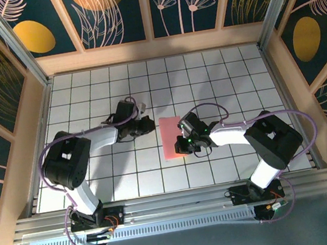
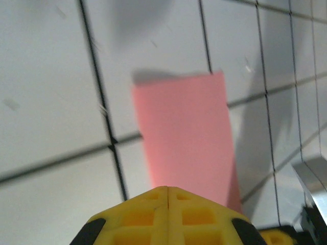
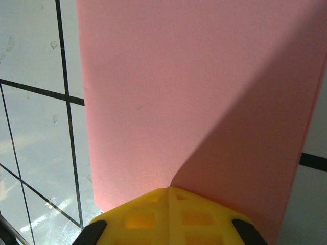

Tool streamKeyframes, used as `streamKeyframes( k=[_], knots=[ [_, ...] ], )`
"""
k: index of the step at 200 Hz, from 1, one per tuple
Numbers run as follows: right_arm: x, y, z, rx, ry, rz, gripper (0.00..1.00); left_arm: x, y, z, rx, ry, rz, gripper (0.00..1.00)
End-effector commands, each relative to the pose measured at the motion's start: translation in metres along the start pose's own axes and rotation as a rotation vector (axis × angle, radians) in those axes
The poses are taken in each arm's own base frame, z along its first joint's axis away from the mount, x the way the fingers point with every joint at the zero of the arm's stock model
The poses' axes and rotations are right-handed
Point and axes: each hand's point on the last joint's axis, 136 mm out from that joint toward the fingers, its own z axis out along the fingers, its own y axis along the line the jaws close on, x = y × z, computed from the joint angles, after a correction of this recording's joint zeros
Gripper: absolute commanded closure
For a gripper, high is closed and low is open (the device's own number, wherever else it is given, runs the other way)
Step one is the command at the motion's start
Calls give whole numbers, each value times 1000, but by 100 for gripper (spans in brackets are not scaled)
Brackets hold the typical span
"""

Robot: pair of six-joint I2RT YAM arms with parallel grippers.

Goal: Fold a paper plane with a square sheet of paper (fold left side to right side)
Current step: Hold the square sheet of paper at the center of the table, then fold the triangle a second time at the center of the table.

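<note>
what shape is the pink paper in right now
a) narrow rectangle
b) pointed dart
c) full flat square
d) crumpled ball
a: the paper lies flat on the table as a rectangle clearly longer than it is wide, with straight edges, square corners and no point.

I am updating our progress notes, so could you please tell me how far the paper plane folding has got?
Done: the paper lies as a narrow rectangle, so the first left-to-right fold looks made. In hand: the right gripper, shut, sits over the paper's near right part, seemingly pressing the crease; the left gripper, also shut, sits by its left edge. Left: no diagonal folds, pointed nose or wings show yet, so most of the plane remains.
</note>
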Motion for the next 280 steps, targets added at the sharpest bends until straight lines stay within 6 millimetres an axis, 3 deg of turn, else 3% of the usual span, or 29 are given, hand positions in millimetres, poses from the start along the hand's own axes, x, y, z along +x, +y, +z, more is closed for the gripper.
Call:
streamKeyframes(
  k=[1, 29, 68, 113, 139, 167, 189, 206, 225, 244, 280],
  knots=[
    [45, -70, 8, 271, 130, 81, 100, 34, -15, 6, 38, 82, -25, 100],
    [45, -69, 8, 271, 134, 78, 100, 44, -15, 15, 43, 101, -46, 100],
    [46, -70, 7, 278, 136, 74, 100, 39, -16, 26, 42, 113, -46, 100],
    [42, -62, 7, 250, 130, 71, 100, 49, 4, 33, -33, 147, -66, 100],
    [27, -39, 2, 176, 95, 63, 100, 56, 17, 31, -106, 157, -59, 100],
    [-6, 1, -16, 40, 5, 49, 87, 62, 22, 30, -128, 167, -57, 100],
    [-24, 15, -38, -27, -55, 53, 80, 64, 23, 28, -134, 168, -56, 100],
    [-29, 9, -54, -37, -86, 75, 72, 64, 22, 27, -135, 165, -54, 100],
    [-21, -8, -63, -27, -81, 104, 68, 65, 23, 28, -136, 165, -57, 100],
    [-6, -21, -63, -28, -49, 139, 67, 66, 23, 29, -138, 168, -58, 100],
    [13, -24, -55, -84, -1, 198, 64, 67, 22, 29, -137, 168, -54, 100]
  ],
)
